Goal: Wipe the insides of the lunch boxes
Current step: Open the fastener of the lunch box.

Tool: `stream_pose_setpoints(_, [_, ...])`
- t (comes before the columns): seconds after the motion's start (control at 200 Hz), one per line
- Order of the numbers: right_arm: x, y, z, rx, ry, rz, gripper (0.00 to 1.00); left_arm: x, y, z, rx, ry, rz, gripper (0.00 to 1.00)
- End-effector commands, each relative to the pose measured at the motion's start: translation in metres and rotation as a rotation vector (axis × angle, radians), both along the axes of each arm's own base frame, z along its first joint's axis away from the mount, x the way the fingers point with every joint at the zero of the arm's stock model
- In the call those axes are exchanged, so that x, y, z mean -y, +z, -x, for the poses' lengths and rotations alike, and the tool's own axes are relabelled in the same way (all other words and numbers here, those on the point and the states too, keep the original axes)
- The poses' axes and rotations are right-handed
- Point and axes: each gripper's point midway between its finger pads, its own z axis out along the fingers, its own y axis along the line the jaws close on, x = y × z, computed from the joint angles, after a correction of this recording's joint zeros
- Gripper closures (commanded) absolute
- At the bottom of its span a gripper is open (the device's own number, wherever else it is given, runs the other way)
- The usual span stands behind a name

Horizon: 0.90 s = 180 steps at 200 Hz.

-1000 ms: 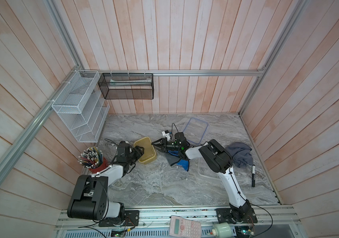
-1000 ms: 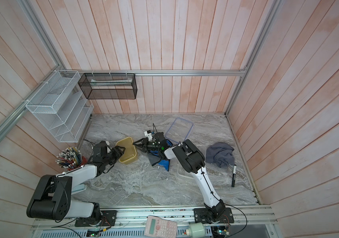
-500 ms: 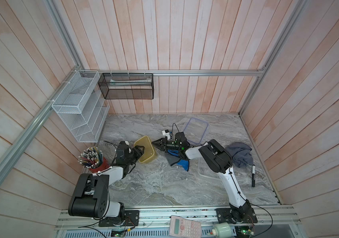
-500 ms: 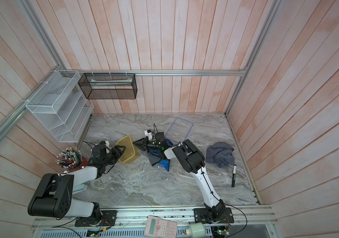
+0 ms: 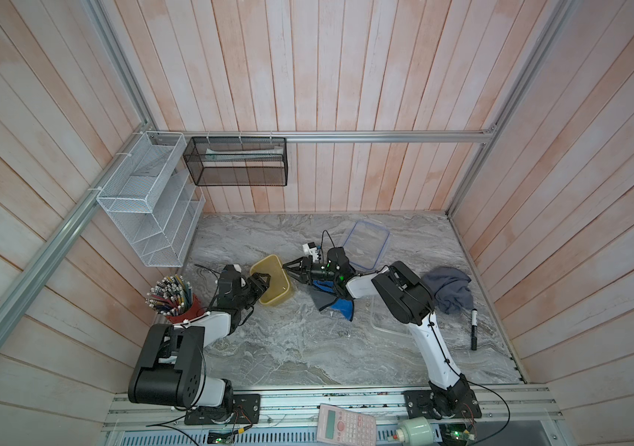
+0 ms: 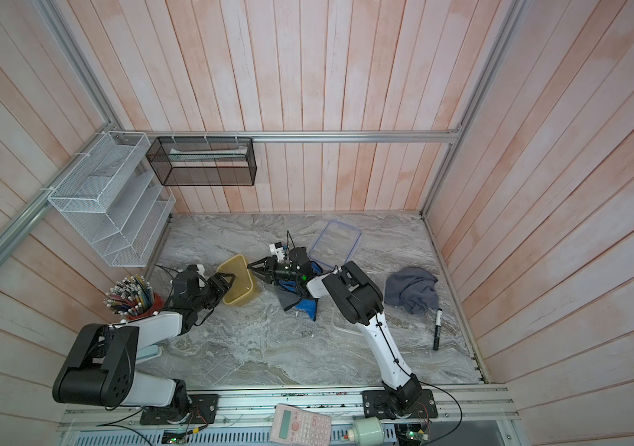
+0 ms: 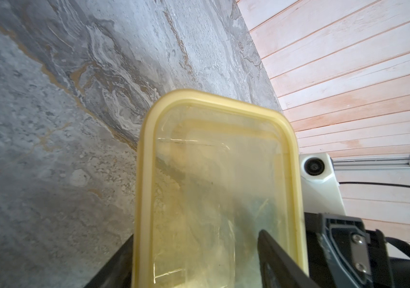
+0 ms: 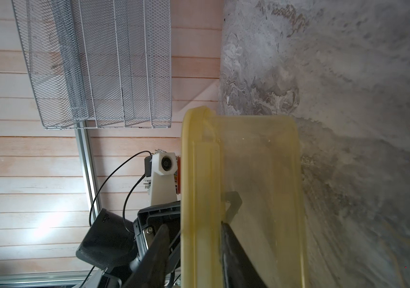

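Note:
The small yellow lunch box [image 5: 276, 287] [image 6: 244, 291] is tilted off the table, with my left gripper [image 5: 263, 285] [image 6: 226, 285] part open across one end. In the left wrist view the box [image 7: 218, 187] fills the space between the left gripper's [image 7: 196, 237] fingers. My right gripper [image 5: 288, 270] [image 6: 253, 270] is at the opposite end. In the right wrist view its jaws [image 8: 194, 224] straddle the box's [image 8: 256, 187] thick yellow rim, with a gap on one side. The larger clear lunch box [image 5: 379, 328] [image 6: 340, 326] sits partly under my right arm.
A blue-rimmed clear lid [image 5: 365, 245] lies behind the right gripper and a blue cloth [image 5: 336, 303] under its wrist. A grey cloth [image 5: 448, 287] and a black marker [image 5: 473, 334] lie at the right. A pencil cup [image 5: 174, 297] stands beside my left arm.
The yellow lunch box has tipped slightly further up in the left grip. The right gripper has stayed at its rim.

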Motion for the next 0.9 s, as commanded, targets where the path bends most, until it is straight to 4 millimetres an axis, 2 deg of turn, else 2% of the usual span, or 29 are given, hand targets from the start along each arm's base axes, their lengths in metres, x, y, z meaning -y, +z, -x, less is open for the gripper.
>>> stream_pose_setpoints(0.0, [-0.023, 0.017, 0.028, 0.057, 0.108, -0.049, 0.64, 0.013, -0.034, 0.023, -0.132, -0.069, 0.013, 0.29])
stream_pose_setpoints(0.345, [-0.026, 0.034, 0.031, 0.077, 0.123, -0.09, 0.77, 0.016, -0.041, 0.025, -0.137, -0.072, 0.044, 0.29])
stream_pose_setpoints(0.69, [-0.032, 0.033, 0.035, 0.116, 0.141, -0.048, 0.9, 0.002, -0.063, 0.032, -0.281, -0.045, -0.102, 0.29])
stream_pose_setpoints(0.775, [-0.033, 0.036, 0.034, 0.128, 0.139, -0.046, 0.96, -0.002, -0.069, 0.034, -0.316, -0.042, -0.146, 0.29])
stream_pose_setpoints(0.895, [-0.032, 0.04, 0.032, 0.166, 0.133, -0.035, 0.97, -0.002, -0.072, 0.036, -0.333, -0.054, -0.177, 0.29])
